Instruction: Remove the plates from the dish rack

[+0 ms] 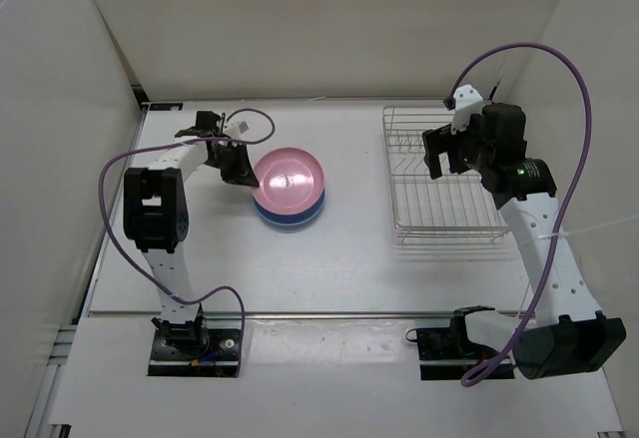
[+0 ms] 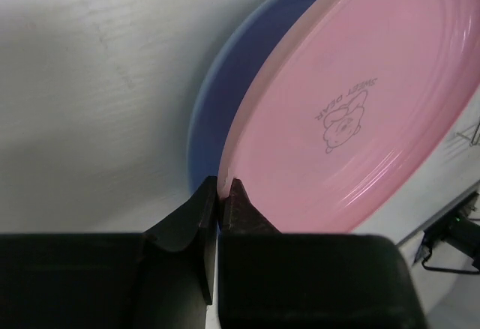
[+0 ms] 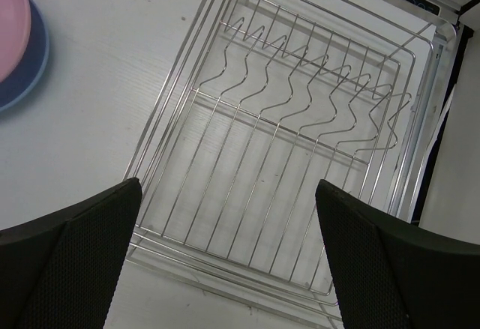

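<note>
While the pink plate [image 1: 289, 181] is held just above the blue plate [image 1: 290, 216] on the tabletop [image 1: 200, 268], at nine o'clock from the empty dish rack [image 1: 446, 228], the left claw [image 2: 223, 186] is clamped on its rim. Settle it flat, release, then withdraw without dragging. The right claw [image 1: 440, 155] hangs spread apart above the rack.

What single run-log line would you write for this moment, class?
left gripper: shut on pink plate rim | pink plate: held above blue plate | right gripper: open above dish rack | dish rack: no plates
</note>
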Robot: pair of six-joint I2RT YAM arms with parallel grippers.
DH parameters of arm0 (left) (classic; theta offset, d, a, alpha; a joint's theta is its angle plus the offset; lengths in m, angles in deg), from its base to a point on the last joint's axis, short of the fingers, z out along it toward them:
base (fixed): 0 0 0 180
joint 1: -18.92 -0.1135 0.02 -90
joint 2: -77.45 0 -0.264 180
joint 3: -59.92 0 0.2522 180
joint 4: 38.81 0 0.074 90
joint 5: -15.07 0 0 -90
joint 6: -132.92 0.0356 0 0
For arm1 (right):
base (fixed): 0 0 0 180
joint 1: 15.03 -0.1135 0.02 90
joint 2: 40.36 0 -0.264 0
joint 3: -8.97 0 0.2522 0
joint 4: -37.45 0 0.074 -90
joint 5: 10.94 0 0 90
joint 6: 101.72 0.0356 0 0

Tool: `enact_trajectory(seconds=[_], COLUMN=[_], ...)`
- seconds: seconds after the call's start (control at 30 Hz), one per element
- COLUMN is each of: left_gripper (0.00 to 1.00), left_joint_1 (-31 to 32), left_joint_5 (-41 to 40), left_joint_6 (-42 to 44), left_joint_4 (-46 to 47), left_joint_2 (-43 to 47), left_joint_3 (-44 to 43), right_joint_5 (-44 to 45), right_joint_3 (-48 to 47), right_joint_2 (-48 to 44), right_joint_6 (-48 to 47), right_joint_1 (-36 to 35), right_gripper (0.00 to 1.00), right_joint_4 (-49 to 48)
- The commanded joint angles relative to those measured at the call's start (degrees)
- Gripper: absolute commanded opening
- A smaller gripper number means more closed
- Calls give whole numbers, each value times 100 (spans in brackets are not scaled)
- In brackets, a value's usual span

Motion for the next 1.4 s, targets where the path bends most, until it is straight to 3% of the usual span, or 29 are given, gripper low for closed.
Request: enact_trajectory(seconds=[0.0, 1.03, 1.37], left_gripper=[11, 11, 15], left_joint_1=[-142, 77, 183], left_joint_5=[699, 14, 198], left_joint_6=[48, 48, 162], left_joint_4=[-162, -329, -505], left_joint_2=[104, -107, -467], left_joint_3=[-288, -174, -358], right_joint_5=[-156, -333, -385], right_joint_3=[14, 233, 234], right_joint_2=[-135, -399, -451], right_joint_6=[33, -20, -20], right_joint_1=[-4, -4, -4], right_gripper=[100, 100, 100], right_joint_4=[-116, -116, -116])
